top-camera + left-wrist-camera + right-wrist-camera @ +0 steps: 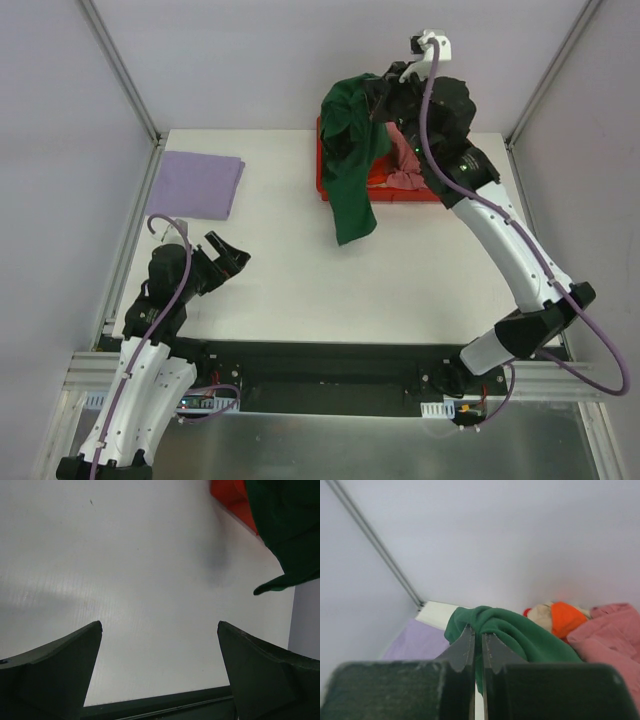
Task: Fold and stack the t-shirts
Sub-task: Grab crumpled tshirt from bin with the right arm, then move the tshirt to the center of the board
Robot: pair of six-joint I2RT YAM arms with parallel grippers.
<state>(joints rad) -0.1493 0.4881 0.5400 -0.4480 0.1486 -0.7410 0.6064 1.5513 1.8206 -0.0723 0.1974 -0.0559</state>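
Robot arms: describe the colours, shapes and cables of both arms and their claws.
The left arm and right arm have white shells with black joints; a purple cable runs along each. The left claw and right claw are black, with tapering wedge fingers.

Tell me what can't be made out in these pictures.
Red tray: in the top view the green shirt and right arm cover most of it; shirts inside can't be counted.
Right fingers: hidden by the green shirt in the top view.
Green shirt: cut off by the left wrist view's top-right edge.
Lavender shirt: mostly behind the fingers in the right wrist view.
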